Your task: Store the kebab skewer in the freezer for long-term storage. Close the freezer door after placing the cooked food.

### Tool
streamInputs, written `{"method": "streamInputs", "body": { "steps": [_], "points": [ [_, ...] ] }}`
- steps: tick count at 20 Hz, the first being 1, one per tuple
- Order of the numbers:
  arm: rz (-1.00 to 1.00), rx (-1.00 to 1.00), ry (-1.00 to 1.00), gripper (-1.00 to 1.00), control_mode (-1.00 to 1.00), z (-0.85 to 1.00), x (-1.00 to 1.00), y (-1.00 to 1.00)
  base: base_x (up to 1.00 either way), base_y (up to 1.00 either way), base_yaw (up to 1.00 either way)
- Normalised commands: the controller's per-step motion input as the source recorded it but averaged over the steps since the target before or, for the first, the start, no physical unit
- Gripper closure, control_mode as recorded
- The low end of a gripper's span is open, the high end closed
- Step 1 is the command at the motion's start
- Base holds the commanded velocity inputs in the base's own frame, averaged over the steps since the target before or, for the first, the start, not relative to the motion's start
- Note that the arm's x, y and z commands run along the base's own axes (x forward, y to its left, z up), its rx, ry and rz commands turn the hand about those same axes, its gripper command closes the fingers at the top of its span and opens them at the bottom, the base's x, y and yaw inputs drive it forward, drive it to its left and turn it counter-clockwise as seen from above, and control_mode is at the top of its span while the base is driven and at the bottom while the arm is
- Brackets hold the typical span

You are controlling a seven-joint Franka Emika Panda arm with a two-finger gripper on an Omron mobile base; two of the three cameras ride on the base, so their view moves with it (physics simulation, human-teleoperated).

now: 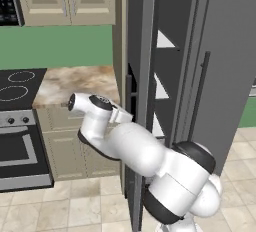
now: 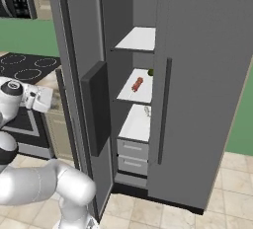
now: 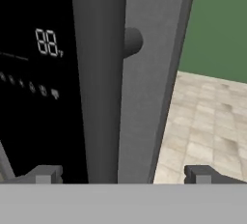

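Arm [image 1: 135,146] bent leftward — gripper [image 3: 123,174] jaws spread wide; nothing held.

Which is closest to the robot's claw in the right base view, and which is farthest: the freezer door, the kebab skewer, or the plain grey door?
1. The freezer door: swung open, right beside the claw, which is open and empty.
2. The kebab skewer: on the middle freezer shelf, past the open door.
3. The plain grey door: shut, far right.

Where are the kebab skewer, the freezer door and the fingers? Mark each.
kebab skewer [image 2: 137,84], right base view, meat chunks.
freezer door [image 2: 87,35], right base view, inner face.
fingers [image 3: 44,174], hand view, left tip.
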Motion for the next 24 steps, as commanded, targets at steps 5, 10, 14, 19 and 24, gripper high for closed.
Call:
{"method": "streamInputs", "body": {
  "steps": [5,10,14,19,24],
  "points": [
    [0.00,0.00,0.01,-1.00,-1.00,-0.25,0.35,-0.17,0.00,0.00,0.00],
    [0.00,0.00,0.02,-1.00,-1.00,-0.21,0.30,-0.30,0.00,0.00,0.00],
    [0.00,0.00,0.07,-1.00,-1.00,-0.07,0.29,-0.58,0.00,0.00,0.00],
    [0.00,0.00,0.08,-1.00,-1.00,0.00,0.02,-0.96,0.00,0.00,0.00],
    [0.03,0.07,0.00,-1.00,-1.00,0.00,0.11,-1.00,0.00,0.00,0.00]
  ]
}}
